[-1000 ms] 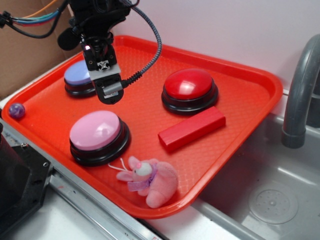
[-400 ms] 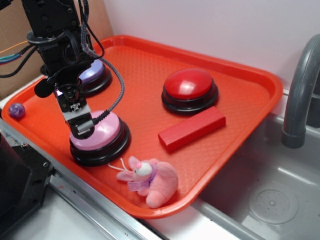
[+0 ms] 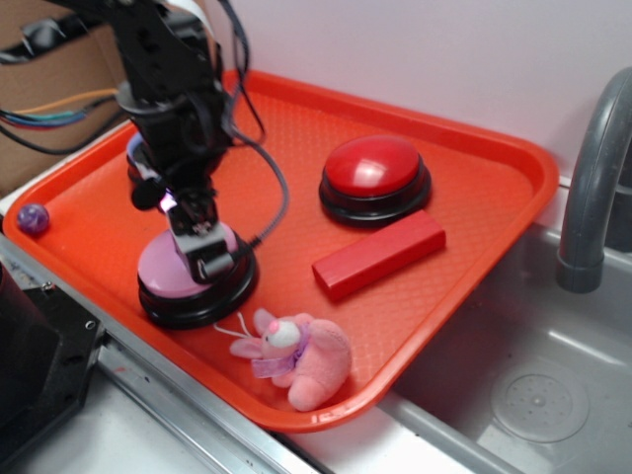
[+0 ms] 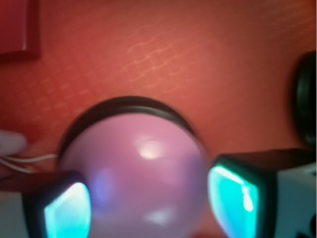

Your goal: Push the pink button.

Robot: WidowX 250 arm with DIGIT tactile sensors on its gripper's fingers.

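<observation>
Wrist view shows the gripper spread wide, grasping nothing, straddling the pink button on the tray beside the plush bunny; its glossy, rigid dome likely wants a centred downward press.

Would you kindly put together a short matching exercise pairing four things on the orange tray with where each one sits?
Things:
1. glossy light-pink domed button
2. red domed button
3. red rectangular block
4. pink plush bunny

Places:
A. tray's near edge
B. directly under the gripper
C. far side of the tray
D. just in front of the red button

Pairs: 1-B, 2-C, 3-D, 4-A
</observation>
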